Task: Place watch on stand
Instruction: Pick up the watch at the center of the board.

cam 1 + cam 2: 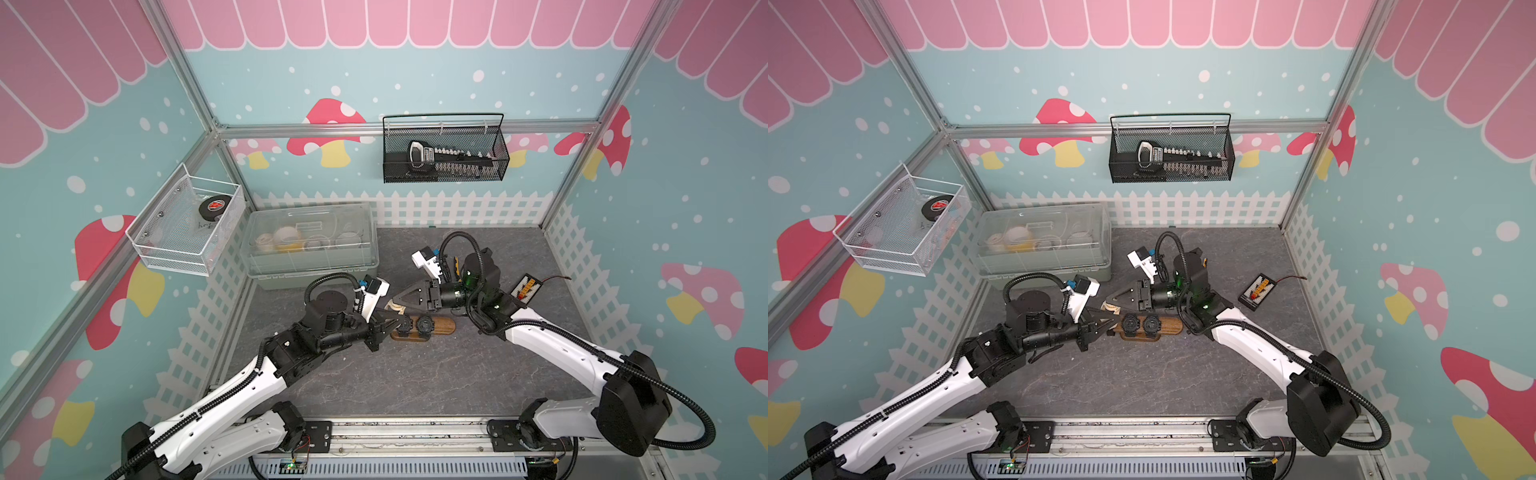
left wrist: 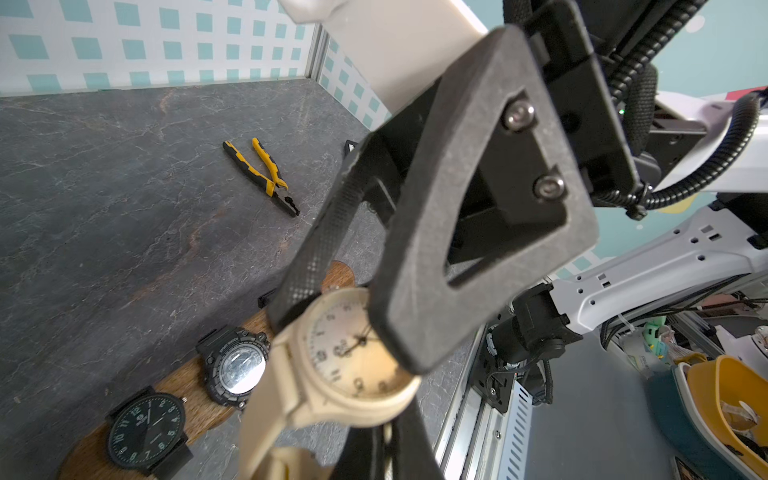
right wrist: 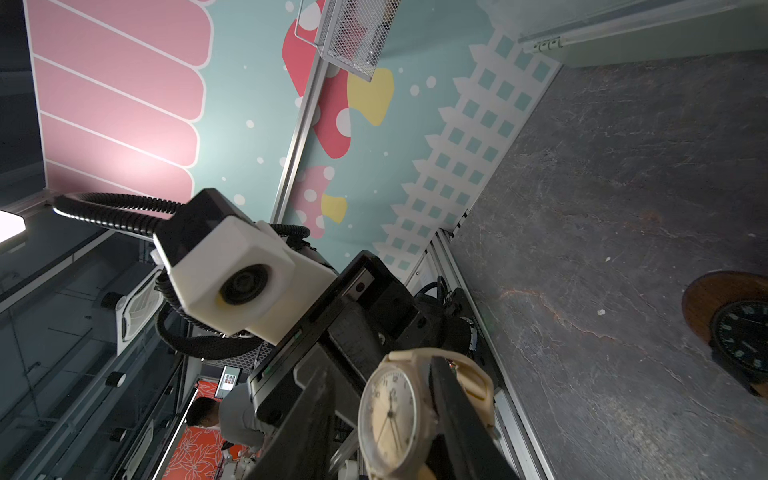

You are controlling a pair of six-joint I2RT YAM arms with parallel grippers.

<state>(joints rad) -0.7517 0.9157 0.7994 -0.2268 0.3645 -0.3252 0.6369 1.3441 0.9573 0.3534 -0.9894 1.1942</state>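
Though one watch aloft, three total.

Inside a robotics lab's test cell: white robot arms on a metal rail reach over a grey worktop, boxed in by aluminium framing and cartoon mushroom backdrops, a black mesh basket hanging beyond the right tool.

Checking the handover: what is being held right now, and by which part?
The beige watch. The left hand is shut on its strap; the right hand flanks the case, firm grip unclear.
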